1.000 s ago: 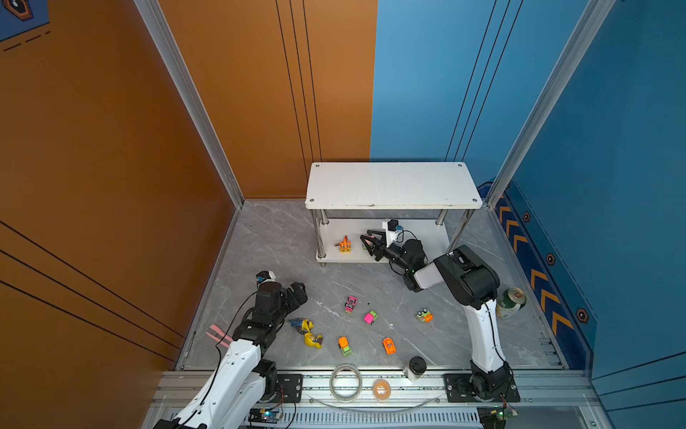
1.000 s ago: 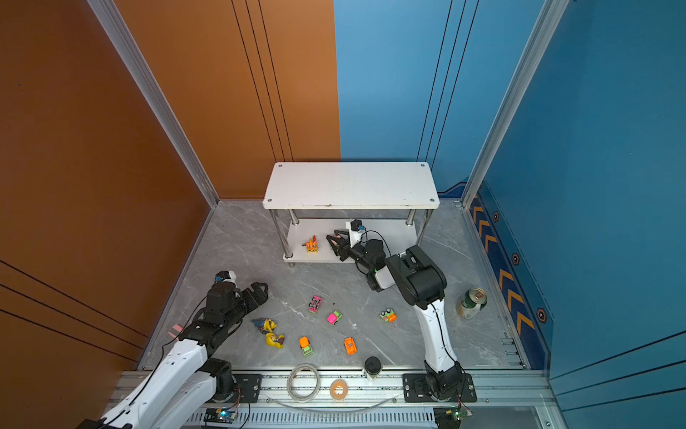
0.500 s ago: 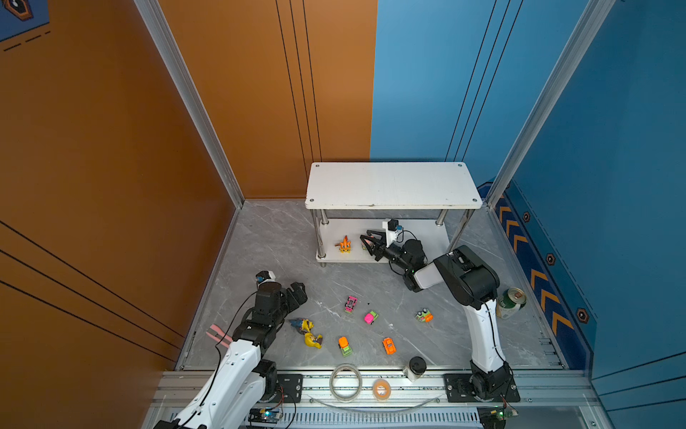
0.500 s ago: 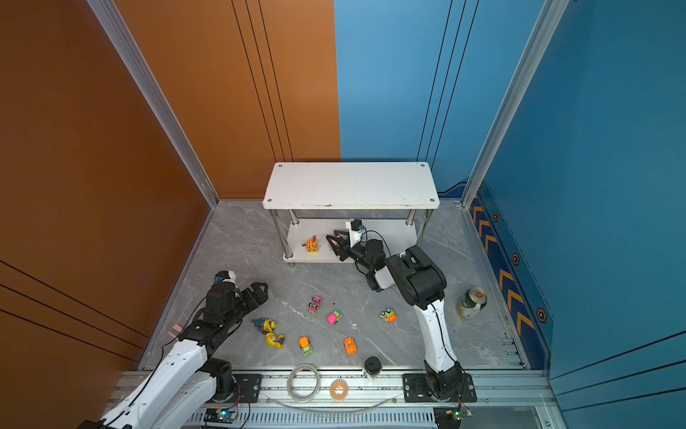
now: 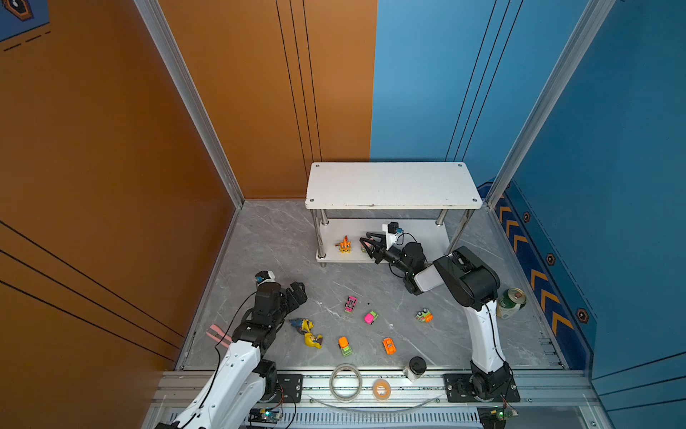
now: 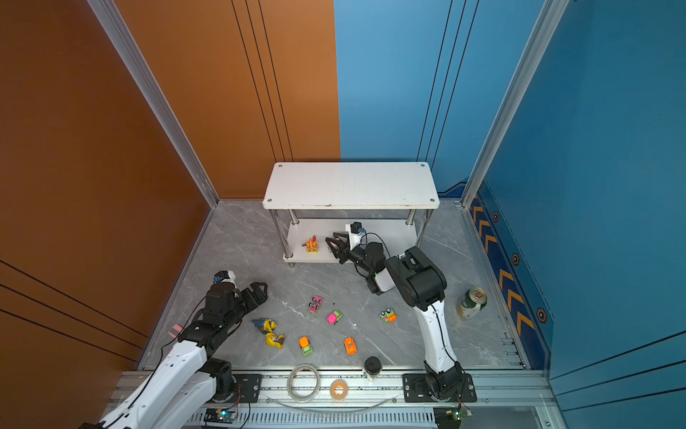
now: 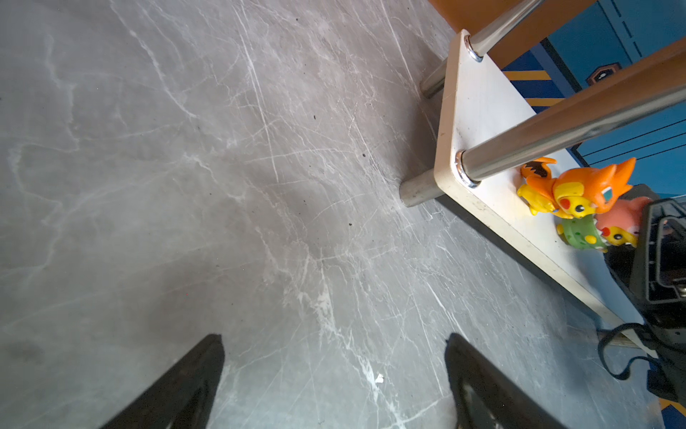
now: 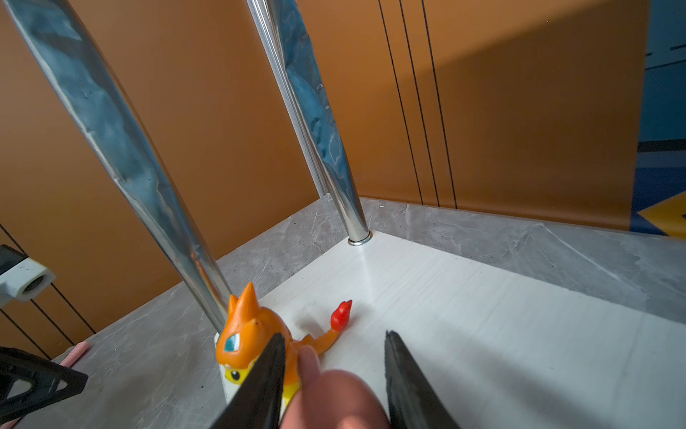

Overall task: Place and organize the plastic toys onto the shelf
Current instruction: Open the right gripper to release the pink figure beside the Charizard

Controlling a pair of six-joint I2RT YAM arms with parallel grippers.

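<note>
The shelf (image 5: 393, 184) stands at the back; an orange figurine (image 5: 345, 245) sits at the left end of its lower board (image 5: 427, 234). My right gripper (image 5: 363, 237) reaches onto that board and is shut on a pink figurine (image 8: 334, 397), right beside the orange figurine (image 8: 245, 334); from the left wrist the pink figurine (image 7: 620, 223) shows a green part. My left gripper (image 5: 297, 293) hangs open and empty over the floor (image 7: 334, 338). On the floor lie a blue-grey figurine (image 5: 302, 324), a yellow figurine (image 5: 313, 340) and several cars, among them a pink car (image 5: 350, 304) and an orange car (image 5: 389, 345).
A green can (image 5: 512, 302) stands by the right wall. A clear tape roll (image 5: 346, 382), an orange tape roll (image 5: 381, 389) and a black-lidded cup (image 5: 416, 367) lie on the front rail. Chrome posts (image 8: 326, 148) flank the right gripper. The shelf's top board is bare.
</note>
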